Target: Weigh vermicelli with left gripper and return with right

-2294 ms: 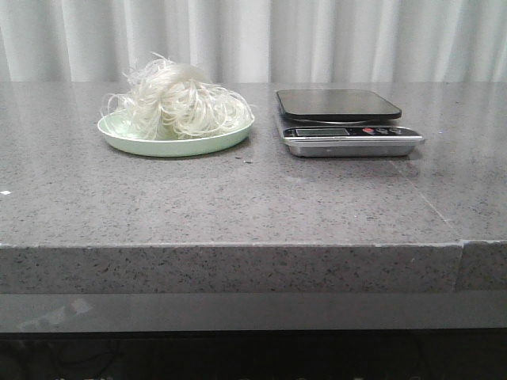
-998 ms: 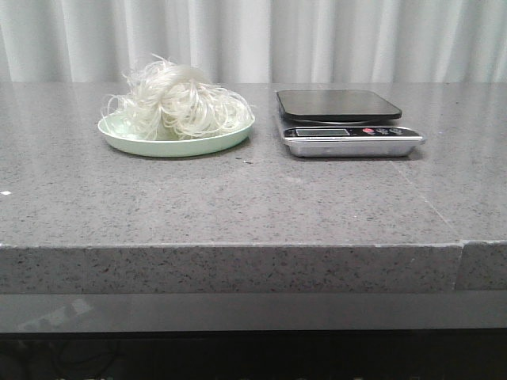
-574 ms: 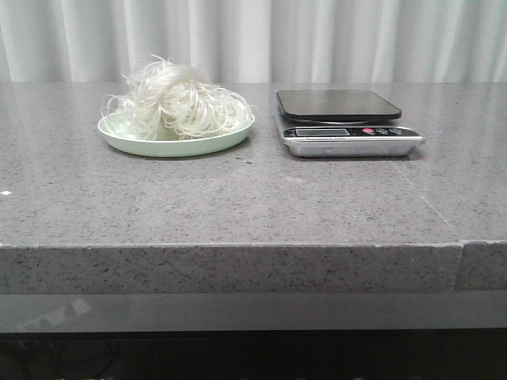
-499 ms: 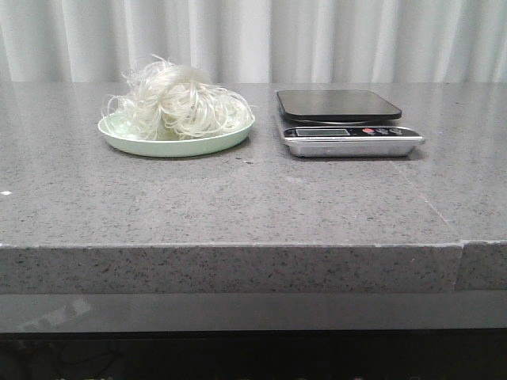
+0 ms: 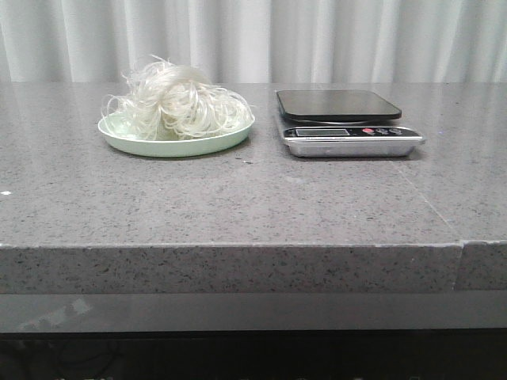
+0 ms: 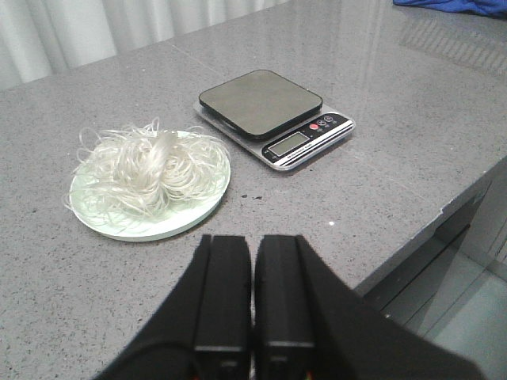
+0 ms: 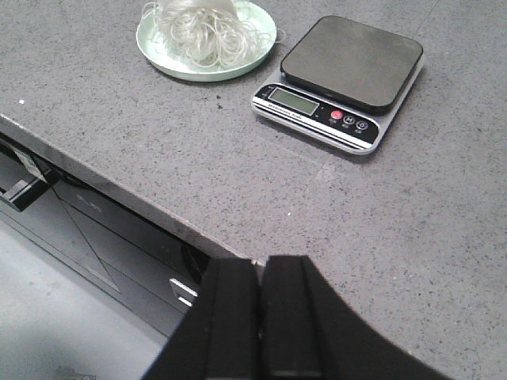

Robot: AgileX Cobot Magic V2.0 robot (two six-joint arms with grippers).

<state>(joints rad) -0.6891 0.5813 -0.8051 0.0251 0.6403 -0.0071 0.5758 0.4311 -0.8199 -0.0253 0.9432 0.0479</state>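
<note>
The vermicelli (image 5: 178, 104) is a fluffy whitish clump lying on a pale green plate (image 5: 176, 145) at the back left of the grey counter. It also shows in the left wrist view (image 6: 146, 165) and the right wrist view (image 7: 204, 24). A kitchen scale (image 5: 345, 121) with a dark platform stands to the plate's right, with nothing on it. My left gripper (image 6: 253, 241) is shut and empty, held above the counter short of the plate. My right gripper (image 7: 261, 264) is shut and empty, over the counter's front edge. Neither gripper shows in the front view.
The counter's front edge (image 5: 238, 247) runs across the front view, with a seam at the right (image 5: 462, 244). White curtains (image 5: 253, 39) hang behind. A blue cloth (image 6: 467, 6) lies far off in the left wrist view. Cabinet fronts (image 7: 95, 229) sit below the counter edge.
</note>
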